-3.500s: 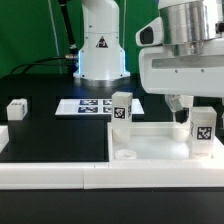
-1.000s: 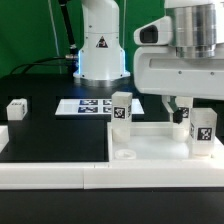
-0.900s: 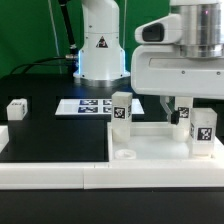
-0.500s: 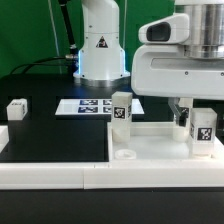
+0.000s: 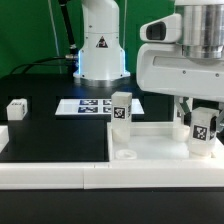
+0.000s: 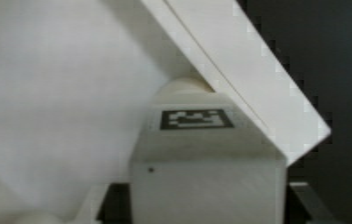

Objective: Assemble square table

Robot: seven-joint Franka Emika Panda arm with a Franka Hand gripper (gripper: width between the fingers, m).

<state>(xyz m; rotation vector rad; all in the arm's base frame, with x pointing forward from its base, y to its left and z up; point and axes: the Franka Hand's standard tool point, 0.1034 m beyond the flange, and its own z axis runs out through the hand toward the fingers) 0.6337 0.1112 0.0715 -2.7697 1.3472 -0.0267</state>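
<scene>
The white square tabletop point(image 5: 150, 143) lies flat at the front right, rim up, with a round socket point(image 5: 126, 156) at its near corner. One tagged white leg point(image 5: 121, 108) stands upright at its far left corner. A second leg point(image 5: 204, 131) stands at its right side. My gripper point(image 5: 199, 118) hangs over this right leg with a finger on each side of it. In the wrist view the leg point(image 6: 199, 150) fills the space between the jaws of my gripper point(image 6: 205, 208), and the jaws are closed on it. A third leg point(image 5: 17, 108) lies at the far left.
The marker board point(image 5: 83, 105) lies flat on the black table behind the tabletop. A long low white border wall point(image 5: 50, 172) runs along the front edge. The robot base point(image 5: 100, 45) stands at the back centre.
My gripper has closed on the right-hand leg. The right-hand leg has turned in place; the other legs and the tabletop have not moved.
</scene>
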